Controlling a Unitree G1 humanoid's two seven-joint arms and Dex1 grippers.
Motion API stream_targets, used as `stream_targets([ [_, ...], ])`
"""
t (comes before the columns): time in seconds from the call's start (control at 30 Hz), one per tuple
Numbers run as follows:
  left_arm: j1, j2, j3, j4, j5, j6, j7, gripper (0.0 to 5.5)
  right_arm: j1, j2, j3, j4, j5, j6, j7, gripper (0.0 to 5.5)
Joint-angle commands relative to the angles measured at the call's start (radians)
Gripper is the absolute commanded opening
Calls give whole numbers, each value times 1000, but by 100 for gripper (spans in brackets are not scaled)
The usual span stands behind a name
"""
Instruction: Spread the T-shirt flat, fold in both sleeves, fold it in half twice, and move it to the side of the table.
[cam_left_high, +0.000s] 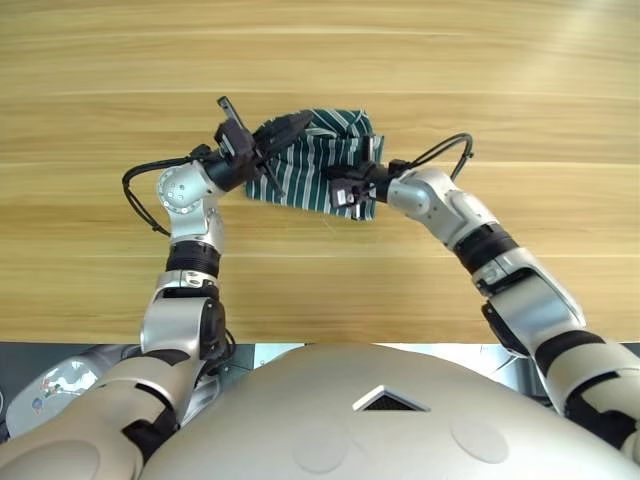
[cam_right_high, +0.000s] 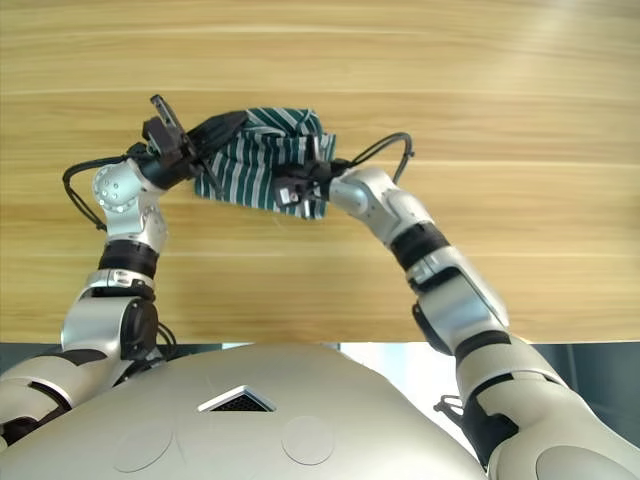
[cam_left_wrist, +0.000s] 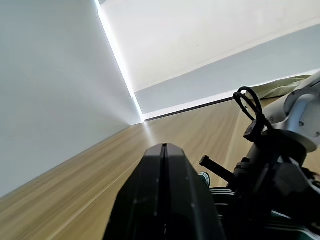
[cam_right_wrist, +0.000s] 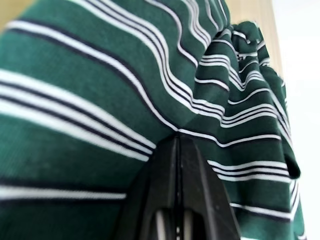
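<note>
Two black fingers (cam_right_wrist: 150, 205) of the right gripper (cam_right_wrist: 177, 137) are pressed tight together. They pinch a bit of the green T-shirt (cam_right_wrist: 100, 90) with white stripes. The cloth bunches up around the pinch, so I think the grip is firm enough to pull or lift the shirt.

Seen from above, the T-shirt is a small bundle, not a wide flat shirt. It sits near the middle of the tabletop (cam_left_high: 500, 90), well away from the near edge. The right gripper holds the bundle near its middle. The left gripper (cam_left_high: 295, 125) is at the far left corner, lying over the cloth. Its fingers are pressed together too, but I cannot tell if any cloth is caught between them.

One gripper reaches in from each side, so the bundle keeps its shape and does not fall open. I think the folding is nearly or fully done. The job left is to take the shirt to the side of the tabletop. Both grippers should go the same way together, or the folds may slide apart.
</note>
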Motion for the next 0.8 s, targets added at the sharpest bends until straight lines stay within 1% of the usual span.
stream_targets([
  [0.03, 22, 97, -88, -74, 121, -58, 0, 0, 162, -165, 34, -130, 52, 5, 224, 4],
  [0.1, 53, 173, -152, -141, 162, -61, -55, 0, 184, -217, 5, -224, 102, 16, 266, 4],
  [0.2, 73, 255, -235, -238, 171, -30, -108, 0, 182, -221, -11, -264, 115, 51, 274, 4],
  [0.3, 84, 297, -307, -299, 209, -21, -118, 0, 175, -206, -6, -261, 109, 68, 270, 4],
  [0.37, 83, 305, -339, -313, 228, -18, -103, 0, 171, -197, -2, -259, 107, 73, 267, 4],
  [0.47, 55, 291, -366, -296, 246, -22, -59, 0, 168, -188, 4, -252, 102, 76, 258, 4],
  [0.57, 11, 244, -381, -258, 252, -25, 1, 0, 165, -175, 13, -234, 89, 80, 244, 4],
  [0.7, -65, 164, -394, -122, 280, -53, 103, 0, 165, -161, 22, -219, 76, 82, 234, 4],
  [0.8, -115, 129, -404, -1, 320, -80, 168, 0, 173, -158, 28, -227, 75, 86, 232, 4],
])
